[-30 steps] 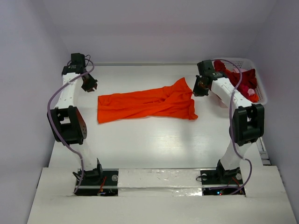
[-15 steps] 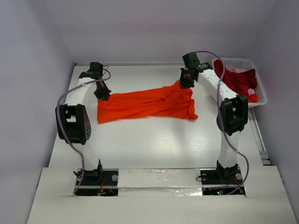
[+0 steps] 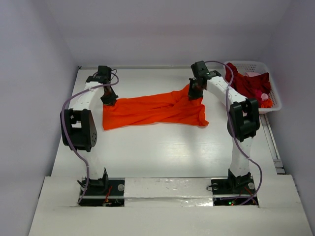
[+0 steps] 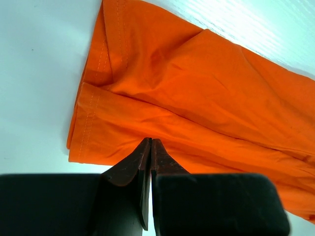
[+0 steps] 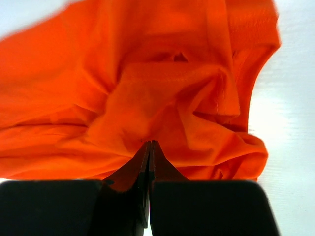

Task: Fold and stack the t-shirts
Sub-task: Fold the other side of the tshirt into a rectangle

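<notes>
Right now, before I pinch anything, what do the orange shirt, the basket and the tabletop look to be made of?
Orange t-shirt: thin matte cloth, probably a cotton knit; it creases softly and shows stitched hems. Basket: white plastic by the look of it, with a rigid lattice wall. Table: hard, smooth and white, maybe painted or laminated, with a faint sheen where light reflects.

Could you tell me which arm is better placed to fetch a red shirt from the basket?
Right, probably: the basket sits beside the right arm; the left gripper hangs over the orange shirt, farther away.
</notes>
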Robot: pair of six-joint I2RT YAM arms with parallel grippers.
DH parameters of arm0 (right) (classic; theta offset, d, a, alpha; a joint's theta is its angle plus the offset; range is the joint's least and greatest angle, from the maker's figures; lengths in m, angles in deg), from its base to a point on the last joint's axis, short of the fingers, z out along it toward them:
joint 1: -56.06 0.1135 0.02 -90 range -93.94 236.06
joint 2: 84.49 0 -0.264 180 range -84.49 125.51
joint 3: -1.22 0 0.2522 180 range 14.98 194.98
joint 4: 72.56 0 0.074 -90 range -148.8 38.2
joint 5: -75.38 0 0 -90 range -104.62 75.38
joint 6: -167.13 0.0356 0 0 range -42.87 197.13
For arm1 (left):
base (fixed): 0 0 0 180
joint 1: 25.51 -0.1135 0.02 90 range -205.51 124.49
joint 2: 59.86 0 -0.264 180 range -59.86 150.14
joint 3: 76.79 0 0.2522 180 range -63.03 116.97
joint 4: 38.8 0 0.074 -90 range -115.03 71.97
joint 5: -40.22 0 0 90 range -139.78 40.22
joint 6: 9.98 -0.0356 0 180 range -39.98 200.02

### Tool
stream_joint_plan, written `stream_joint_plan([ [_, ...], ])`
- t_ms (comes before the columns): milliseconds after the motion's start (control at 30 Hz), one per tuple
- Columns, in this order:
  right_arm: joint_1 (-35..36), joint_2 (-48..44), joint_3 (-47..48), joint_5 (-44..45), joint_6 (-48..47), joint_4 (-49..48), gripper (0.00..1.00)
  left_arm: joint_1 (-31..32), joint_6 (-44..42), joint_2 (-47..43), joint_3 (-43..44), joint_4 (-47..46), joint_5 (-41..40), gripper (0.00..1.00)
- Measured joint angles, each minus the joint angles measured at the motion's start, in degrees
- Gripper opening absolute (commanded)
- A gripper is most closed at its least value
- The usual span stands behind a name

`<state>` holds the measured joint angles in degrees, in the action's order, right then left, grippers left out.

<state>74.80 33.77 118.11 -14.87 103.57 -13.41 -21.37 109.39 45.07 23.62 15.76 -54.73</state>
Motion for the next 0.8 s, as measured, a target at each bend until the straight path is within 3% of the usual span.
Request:
stream_joint_plan([
  [200,0.0,0.1,-4.7,-1.9,0.4,-0.9,0.00,0.5,0.0,2.1,-0.1,-0.8,-0.3,0.00],
  [800,0.2,1.9,-4.8,-8.0,1.8,-3.5,0.00,0.7,0.0,11.0,-0.1,-2.2,1.0,0.00],
])
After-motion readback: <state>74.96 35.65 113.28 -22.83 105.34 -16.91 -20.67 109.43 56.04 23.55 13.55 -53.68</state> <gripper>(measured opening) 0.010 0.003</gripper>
